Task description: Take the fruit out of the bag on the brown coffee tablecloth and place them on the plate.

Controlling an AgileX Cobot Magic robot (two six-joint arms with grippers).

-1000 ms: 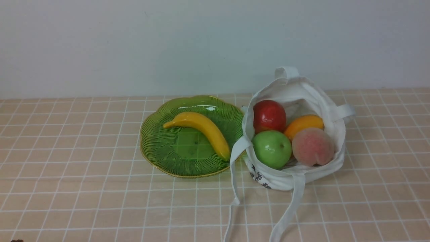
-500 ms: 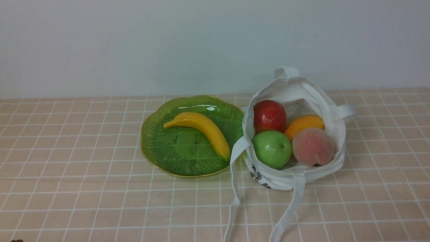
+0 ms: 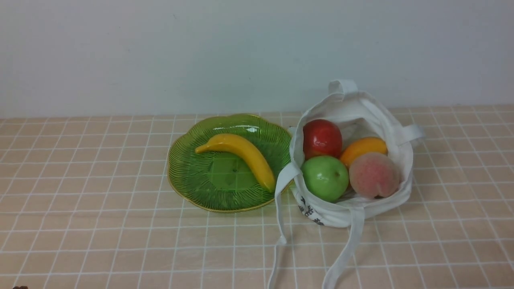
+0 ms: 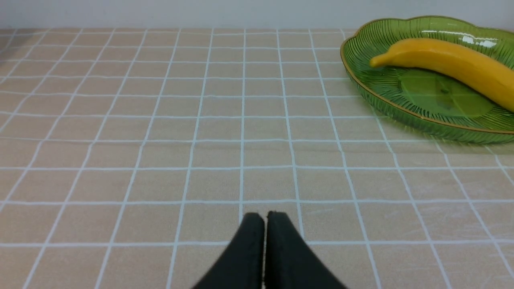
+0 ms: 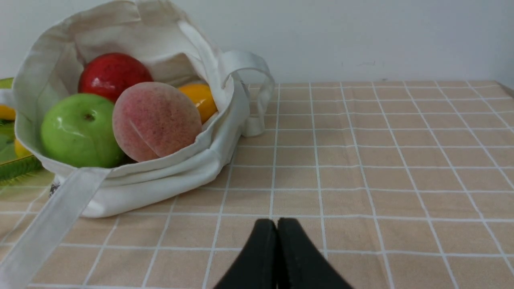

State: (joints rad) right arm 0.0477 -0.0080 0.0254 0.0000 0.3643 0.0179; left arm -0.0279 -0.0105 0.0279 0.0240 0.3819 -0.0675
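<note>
Peach-tan cloth ruled with thin white squares [image 3: 100, 208] fills the lower frame under a pale blank wall. Left of centre in the front view sits a wide translucent green plate with a scalloped gold rim [image 3: 188, 188], and a long glossy yellow banana [image 3: 241, 154] lies slantwise across it. Touching the plate's right edge is a small white cloth tote with long strap handles [image 3: 353, 212], slumped open toward the camera. It holds a shiny red apple [image 3: 322, 138], a shiny green apple [image 3: 325, 178], a fuzzy pink peach [image 3: 374, 175] and an orange [image 3: 363, 147] half hidden behind the peach.

These fruits look light, hard and slick, likely to roll; I would pinch each across its widest middle. The peach's matt skin should slip least, and it lies nearest the bag's mouth. The limp bag will probably drag along.

Neither arm shows in the front view. Each wrist view shows black fingers pressed together on nothing: the left gripper [image 4: 265, 218] and the right gripper [image 5: 277, 224].

Nothing has shifted since the earlier front pictures.
</note>
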